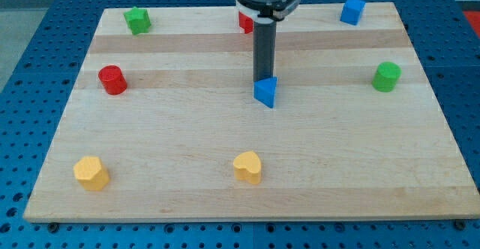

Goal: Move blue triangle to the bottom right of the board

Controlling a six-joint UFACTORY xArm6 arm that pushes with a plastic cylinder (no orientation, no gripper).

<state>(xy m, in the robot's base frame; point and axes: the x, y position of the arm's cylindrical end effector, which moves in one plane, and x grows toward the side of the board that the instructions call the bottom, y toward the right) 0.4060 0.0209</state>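
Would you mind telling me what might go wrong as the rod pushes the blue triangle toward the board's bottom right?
1. My tip meets the blue triangle at its top edge, apparently near a corner, so the triangle may rotate and slip off sideways.
2. The tip sits above the triangle, not to its upper left, so pushing from here would likely send it toward the yellow heart instead.

On our wooden board we see a blue triangle, blue cube, two green blocks, red cylinder, a second red block, two yellow blocks.
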